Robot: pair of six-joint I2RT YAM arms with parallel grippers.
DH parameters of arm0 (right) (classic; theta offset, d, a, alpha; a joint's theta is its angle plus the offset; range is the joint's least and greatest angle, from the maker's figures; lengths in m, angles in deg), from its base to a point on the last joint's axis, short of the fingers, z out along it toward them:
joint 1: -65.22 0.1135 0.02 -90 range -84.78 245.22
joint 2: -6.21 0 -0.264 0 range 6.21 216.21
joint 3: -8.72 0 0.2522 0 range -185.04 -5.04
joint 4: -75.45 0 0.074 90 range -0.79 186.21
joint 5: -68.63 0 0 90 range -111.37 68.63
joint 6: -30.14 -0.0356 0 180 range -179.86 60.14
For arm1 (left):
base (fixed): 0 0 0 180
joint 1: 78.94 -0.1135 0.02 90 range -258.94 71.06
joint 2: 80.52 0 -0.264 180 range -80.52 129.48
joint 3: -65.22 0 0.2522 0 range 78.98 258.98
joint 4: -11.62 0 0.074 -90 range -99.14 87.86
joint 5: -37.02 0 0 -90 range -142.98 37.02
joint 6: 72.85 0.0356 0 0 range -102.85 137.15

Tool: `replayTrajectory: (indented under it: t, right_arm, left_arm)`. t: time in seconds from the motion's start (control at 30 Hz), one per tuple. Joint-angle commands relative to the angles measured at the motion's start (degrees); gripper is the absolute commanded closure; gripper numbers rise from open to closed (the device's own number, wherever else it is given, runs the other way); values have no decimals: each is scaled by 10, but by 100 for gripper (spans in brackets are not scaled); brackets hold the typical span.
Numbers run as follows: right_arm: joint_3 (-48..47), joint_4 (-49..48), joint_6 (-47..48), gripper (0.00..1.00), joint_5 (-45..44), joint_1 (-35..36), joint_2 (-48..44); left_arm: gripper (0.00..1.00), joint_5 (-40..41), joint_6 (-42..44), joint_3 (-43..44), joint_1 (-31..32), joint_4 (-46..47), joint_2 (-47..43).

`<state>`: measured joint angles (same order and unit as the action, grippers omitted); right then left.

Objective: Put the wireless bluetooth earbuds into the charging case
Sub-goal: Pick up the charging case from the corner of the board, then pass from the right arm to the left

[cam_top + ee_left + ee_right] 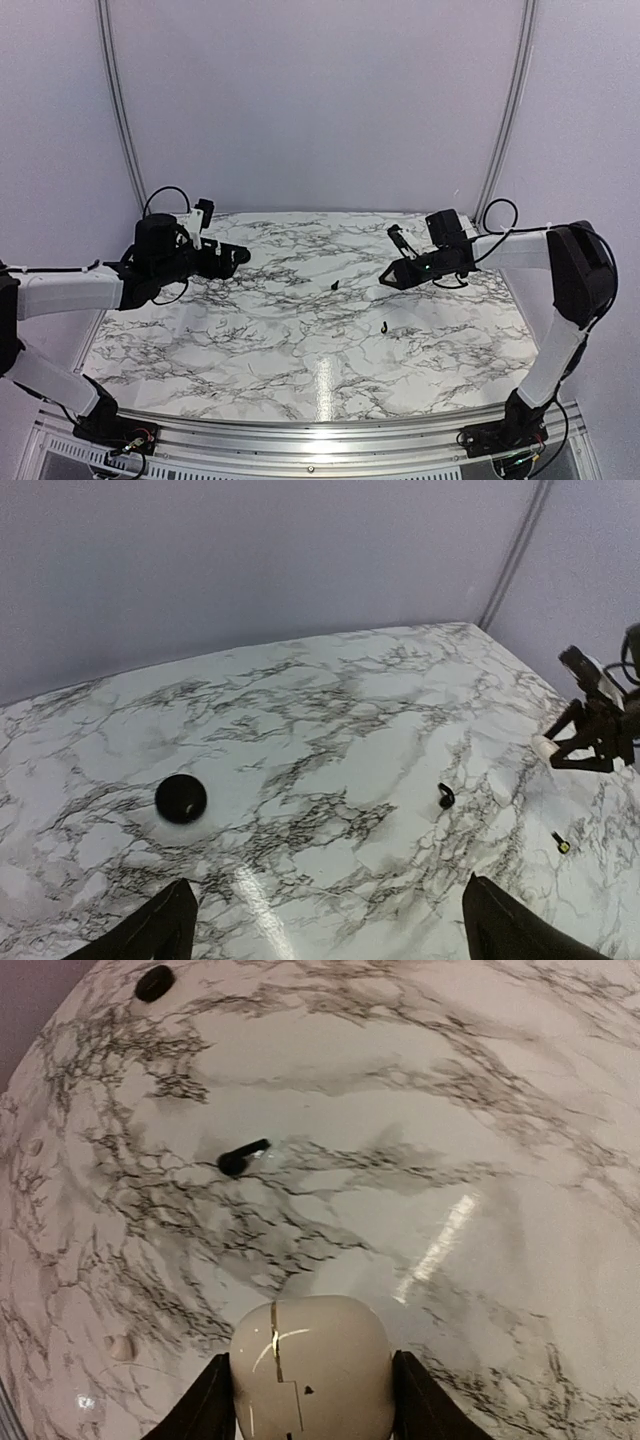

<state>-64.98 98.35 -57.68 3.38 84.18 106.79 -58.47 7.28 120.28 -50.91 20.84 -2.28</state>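
Three things lie loose on the white, grey-veined marble-patterned counter (250,370). They are the tiny black hook-shaped earbud with a short stem (384,328), the smaller black earbud (333,285) and a small round glossy black object. We see the hook-shaped earbud toward the near side, a little right of centre. The smaller earbud lies farther back, near the middle, between the two arms. They are apart from each other, nothing touches them, and all are outside the case.

The right gripper (312,1405) is clenched on the cream-white, egg-shaped charging case (310,1345). In the right wrist view we see its two dark fingers pressed against opposite sides of the smooth shell, which has a thin line running across it. The case's lid is shut. The gripper holds the case in the air over the right part of the counter, clear of the surface. Beyond the case, that view shows one earbud with a round head and straight stem lying flat on the marble.

The left gripper (330,935) is released, its fingers spread wide with nothing between them, over the left rear of the counter. The small round glossy black object (181,799) sits on the counter just ahead of it, nearer one finger than the other. We cannot tell what it is.
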Motion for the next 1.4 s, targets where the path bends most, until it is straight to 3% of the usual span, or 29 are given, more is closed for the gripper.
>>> replayTrajectory:
  t: [0.0,0.2,0.43,0.6,0.9,1.13,1.37]
  right_arm:
    - [-39,13,-40,65,145,48,-9]
    - [-44,7,-79,68,251,103,-14]
    - [-28,4,-109,71,356,151,-22]
    - [-5,-30,-153,71,402,175,-35]
    - [3,-26,-169,74,447,226,-29]
    - [-14,0,-155,75,461,256,-10]
    - [-21,3,-156,76,469,283,10]
  left_arm:
    - [6,-87,89,-35,52,80,-14]
    - [7,-157,232,-62,158,92,-19]
    - [13,-202,298,-61,193,92,-17]
    - [16,-187,336,-49,221,76,-11]
    - [28,-165,366,-40,289,50,-5]
    - [30,-157,386,-30,316,27,-3]
    - [44,-148,416,-3,337,-33,13]
